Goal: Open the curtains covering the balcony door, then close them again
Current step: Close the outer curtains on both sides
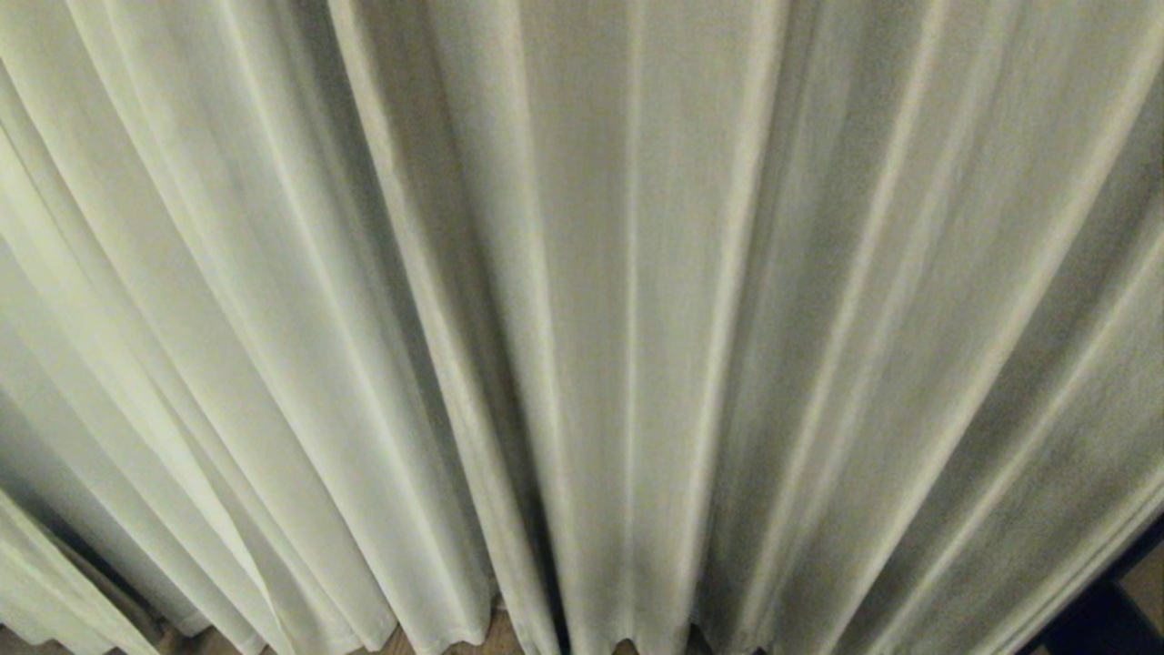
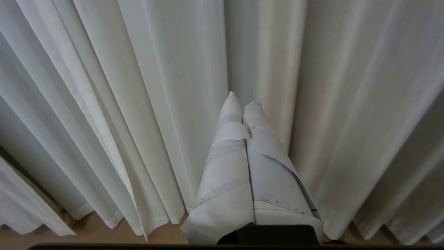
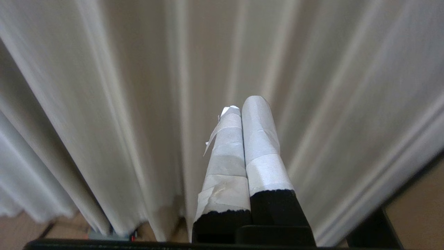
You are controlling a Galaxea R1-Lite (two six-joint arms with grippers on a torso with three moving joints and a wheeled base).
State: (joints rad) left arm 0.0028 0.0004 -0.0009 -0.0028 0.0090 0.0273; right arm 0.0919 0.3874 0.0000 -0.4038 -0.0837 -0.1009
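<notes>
Almost everything in the head view is taken up by the curtains (image 1: 582, 300), drawn shut so that nothing of the balcony door glass shows behind them; neither arm appears in that view. Only a dark frame piece (image 1: 1105, 619) peeks out at the lower right corner, cut off by the picture's edge, and what it belongs to is hard to make out. The cream-white fabric hangs in soft vertical pleats with a fine woven texture, and its hemmed bottom edges end just above a strip of brown wooden floor (image 2: 97, 229).

The left gripper (image 2: 241, 99) points at the curtains, its two tapered fingers wrapped in pale, torn tape and pressed together with nothing between them. The right gripper (image 3: 242, 104) is likewise clenched on nothing, its black fingers taped white toward the tips, facing blurred pleats; whether either tip touches the cloth cannot be told.
</notes>
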